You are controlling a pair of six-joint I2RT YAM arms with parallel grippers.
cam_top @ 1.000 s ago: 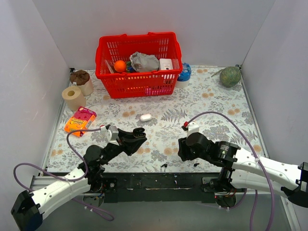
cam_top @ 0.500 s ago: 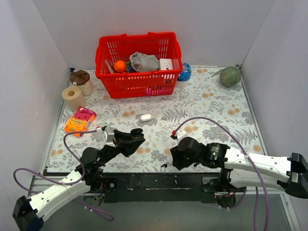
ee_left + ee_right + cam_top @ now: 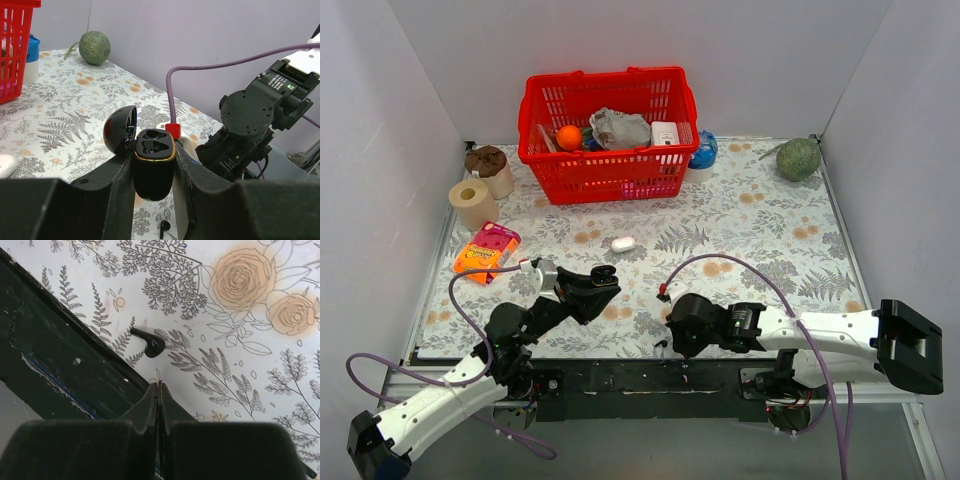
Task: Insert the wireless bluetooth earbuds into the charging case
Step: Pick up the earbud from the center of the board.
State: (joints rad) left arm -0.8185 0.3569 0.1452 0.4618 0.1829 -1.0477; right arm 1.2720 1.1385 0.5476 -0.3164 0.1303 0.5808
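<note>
**Open charging case held aloft; two earbuds on the table at the near edge**

- Charging case (image 3: 154,172): black, glossy, gold-rimmed. Lid hinged back to the left. Held upright above the near-left part of the table (image 3: 770,230).
- Left gripper (image 3: 154,161): jaws clamped on the two sides of the case body.
- Earbud (image 3: 149,344): black, short stem. Lies on the floral cloth just inside the table's near edge, beside the black border strip. Only the tip of a second one can be made out.
- Right gripper (image 3: 159,386): low over the near edge near its middle. Fingers pressed together with nothing between them. Tips are close to the earbud but apart from it.
- Red basket (image 3: 605,182): at the far edge, left of centre, holding mixed goods.
- White pill-shaped case (image 3: 623,243): mid-table, in front of the basket.
- Paper roll (image 3: 472,203) and orange packet (image 3: 486,250): along the left edge.
- Green melon (image 3: 798,158): far-right corner.
</note>
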